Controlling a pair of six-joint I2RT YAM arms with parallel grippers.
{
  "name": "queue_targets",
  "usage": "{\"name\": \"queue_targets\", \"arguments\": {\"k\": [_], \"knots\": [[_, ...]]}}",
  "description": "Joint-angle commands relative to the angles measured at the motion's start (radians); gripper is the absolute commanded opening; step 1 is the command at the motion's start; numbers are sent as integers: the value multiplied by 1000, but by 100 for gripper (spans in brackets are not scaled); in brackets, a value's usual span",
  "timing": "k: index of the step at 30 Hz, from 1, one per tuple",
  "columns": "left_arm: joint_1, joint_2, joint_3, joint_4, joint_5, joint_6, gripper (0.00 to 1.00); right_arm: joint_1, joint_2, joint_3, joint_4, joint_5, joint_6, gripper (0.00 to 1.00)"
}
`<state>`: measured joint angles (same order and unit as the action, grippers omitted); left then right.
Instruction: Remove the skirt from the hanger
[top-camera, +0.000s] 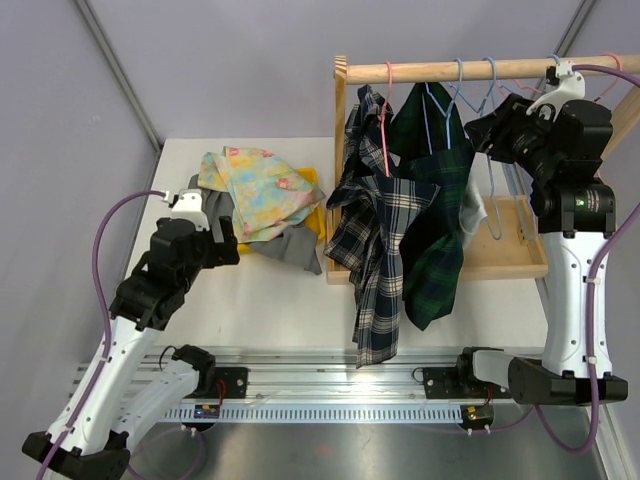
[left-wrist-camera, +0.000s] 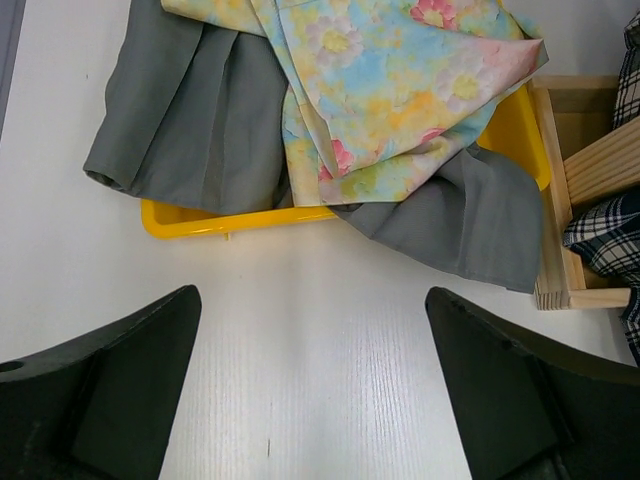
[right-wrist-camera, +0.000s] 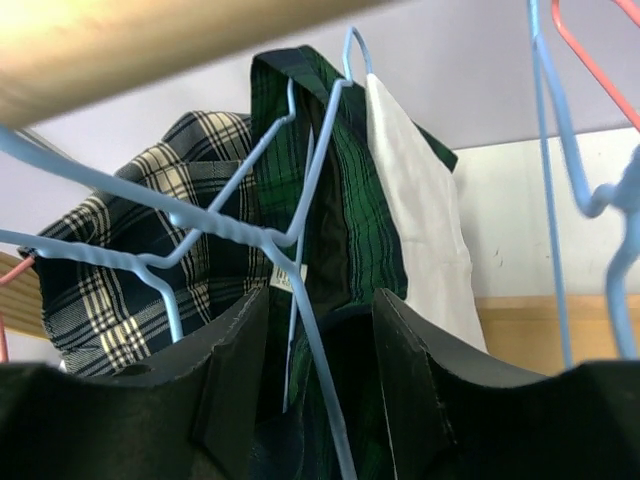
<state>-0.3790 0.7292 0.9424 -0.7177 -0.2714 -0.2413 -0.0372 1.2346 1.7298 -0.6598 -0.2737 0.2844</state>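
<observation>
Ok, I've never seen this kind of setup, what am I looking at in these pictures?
The left arm and right arm are robots bolted at the near edge of a white table. One picture looks down from above and behind them; the others come from wrist cameras. The left pincer hangs open over the table, holding nothing, near a yellow tray with a flowered cloth over a grey cloth. The right pincer is up at the wooden rail, open, a blue hanger wire between its fingers; a green plaid skirt hangs there.
</observation>
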Motion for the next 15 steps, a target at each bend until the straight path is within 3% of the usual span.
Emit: {"name": "queue_targets", "arguments": {"k": [1, 6, 15], "knots": [[2, -7, -8, 61, 35, -10, 99, -1, 9, 62, 23, 21, -16, 54], [3, -11, -25, 67, 35, -6, 99, -1, 20, 71, 37, 45, -16, 53], [2, -13, -51, 81, 41, -6, 99, -1, 28, 31, 68, 36, 9, 35]]}}
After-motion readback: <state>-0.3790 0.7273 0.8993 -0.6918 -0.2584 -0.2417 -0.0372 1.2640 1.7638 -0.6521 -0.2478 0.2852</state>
